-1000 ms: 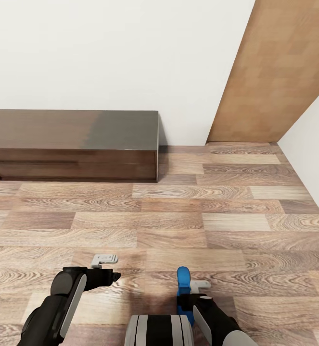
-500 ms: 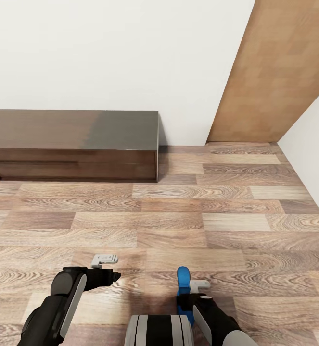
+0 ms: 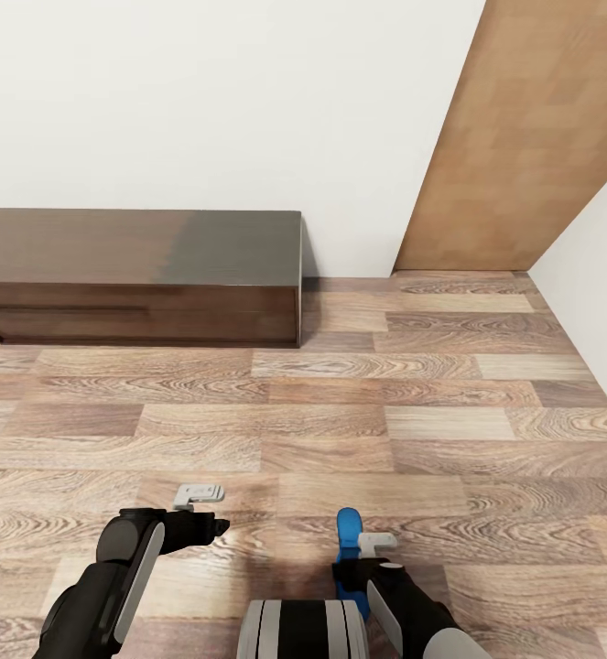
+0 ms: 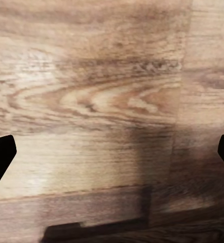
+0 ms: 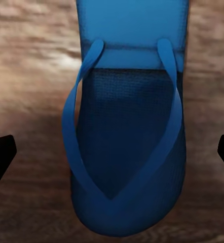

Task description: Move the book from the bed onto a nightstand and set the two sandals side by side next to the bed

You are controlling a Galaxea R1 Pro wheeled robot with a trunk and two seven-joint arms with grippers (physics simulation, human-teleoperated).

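One blue sandal (image 3: 348, 531) lies on the wood-plank floor just in front of my base, right at my right gripper (image 3: 356, 549). Seen from the right wrist, the sandal (image 5: 127, 152) with its V-shaped strap lies between the two dark fingertips (image 5: 0, 157), which stand wide apart and clear of its edges, so that gripper is open. My left gripper (image 3: 207, 511) hovers over bare floor to the left, open and empty, as the left wrist view (image 4: 112, 157) confirms. The book, the bed and the nightstand are out of view.
A long low dark-brown cabinet (image 3: 138, 275) stands against the white back wall at the left. A light wooden door panel (image 3: 523, 137) fills the far right corner, beside a white side wall (image 3: 601, 284). Open plank floor (image 3: 340, 412) stretches between.
My right gripper's light finger has shifted very slightly towards the sandal. Everything else, the left arm and the camera included, stays as it was.
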